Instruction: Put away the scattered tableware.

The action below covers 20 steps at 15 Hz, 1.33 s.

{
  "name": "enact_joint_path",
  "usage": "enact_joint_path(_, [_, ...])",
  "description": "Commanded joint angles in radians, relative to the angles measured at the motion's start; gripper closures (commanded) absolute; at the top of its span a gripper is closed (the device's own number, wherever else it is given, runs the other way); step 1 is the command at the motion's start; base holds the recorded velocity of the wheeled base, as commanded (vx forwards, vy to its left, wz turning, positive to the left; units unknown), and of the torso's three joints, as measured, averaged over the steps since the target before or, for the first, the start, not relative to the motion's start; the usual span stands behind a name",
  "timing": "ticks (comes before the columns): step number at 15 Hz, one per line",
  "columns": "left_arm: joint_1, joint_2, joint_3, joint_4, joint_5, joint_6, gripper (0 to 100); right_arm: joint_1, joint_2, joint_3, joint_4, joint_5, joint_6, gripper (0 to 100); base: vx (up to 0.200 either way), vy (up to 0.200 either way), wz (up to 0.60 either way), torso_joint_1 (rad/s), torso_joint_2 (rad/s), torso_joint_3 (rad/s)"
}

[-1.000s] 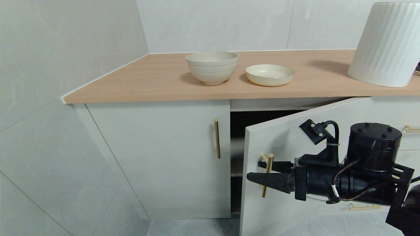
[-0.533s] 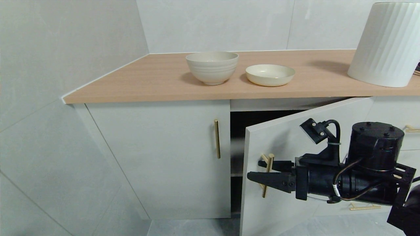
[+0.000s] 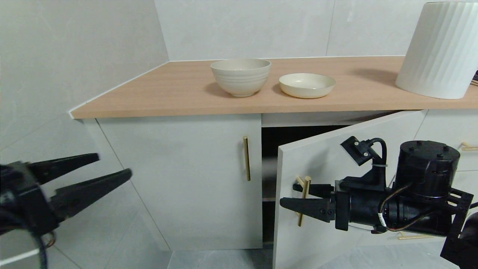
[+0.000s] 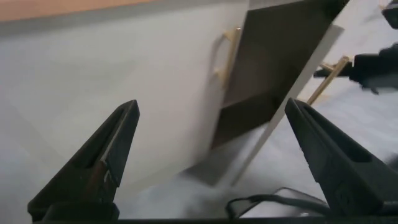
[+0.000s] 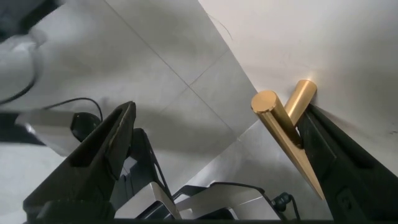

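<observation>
Bowl (image 3: pixel 241 76) and dish (image 3: pixel 307 85) stand side by side on countertop (image 3: pixel 168 89).

On the counter (image 3: pixel 179 93) the bowl (image 3: pixel 241 76) sits left of the dish (image 3: pixel 307 85), above a seemingly shelved cabinet (image 3: pixel 179 179).

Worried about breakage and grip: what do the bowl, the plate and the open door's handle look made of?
Bowl: likely glazed ceramic, cream, soft sheen, ribbed bands.
Plate: probably ceramic too, glossy highlights inside.
Handle: brass-coloured metal by its look, smooth round bar, reflective.
</observation>
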Motion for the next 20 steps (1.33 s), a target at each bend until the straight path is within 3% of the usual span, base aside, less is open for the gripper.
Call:
enact_joint_path(1, [-0.102, 0.378, 0.026, -0.201, -0.034, -0.047, 0, 0.001, 0.02, 0.003, 0.004, 0.005, 0.0, 0, 0.0, 0.0, 0.0, 0.0, 0.0, 0.0])
enact_joint_path(3, [-0.155, 0.483, 0.081, -0.339, -0.034, -0.058, 0, 0.001, 0.021, 0.006, 0.003, 0.005, 0.0, 0, 0.0, 0.0, 0.0, 0.0, 0.0, 0.0])
enact_joint_path(5, [-0.267, 0.558, 0.115, -0.476, -0.03, -0.189, 0, 0.003, 0.024, 0.007, 0.003, 0.005, 0.002, 0, 0.0, 0.0, 0.0, 0.0, 0.0, 0.0])
enact_joint_path(6, [-0.283, 0.565, 0.117, -0.491, -0.029, -0.215, 0, 0.003, 0.026, 0.007, 0.003, 0.005, 0.002, 0, 0.0, 0.0, 0.0, 0.0, 0.0, 0.0])
enact_joint_path(7, [-0.318, 0.598, 0.12, -0.543, -0.026, -0.27, 0, 0.003, 0.027, 0.009, 0.003, 0.005, 0.002, 0, 0.0, 0.0, 0.0, 0.0, 0.0, 0.0])
enact_joint_path(11, [-0.327, 0.648, 0.14, -0.615, -0.021, -0.267, 0, 0.003, 0.027, 0.012, 0.003, 0.005, 0.002, 0, 0.0, 0.0, 0.0, 0.0, 0.0, 0.0])
enact_joint_path(15, [-0.35, 0.651, 0.14, -0.62, 0.011, -0.267, 0, 0.003, 0.027, 0.015, 0.003, 0.005, 0.002, 0, 0.0, 0.0, 0.0, 0.0, 0.0, 0.0])
enact_joint_path(16, [-0.355, 0.651, 0.141, -0.62, 0.011, -0.267, 100, 0.003, 0.027, 0.015, 0.003, 0.005, 0.002, 0, 0.0, 0.0, 0.0, 0.0, 0.0, 0.0])
enact_joint_path(20, [-0.361, 0.661, 0.135, -0.626, 0.014, -0.267, 100, 0.003, 0.029, 0.016, 0.003, 0.005, 0.002, 0, 0.0, 0.0, 0.0, 0.0, 0.0, 0.0])
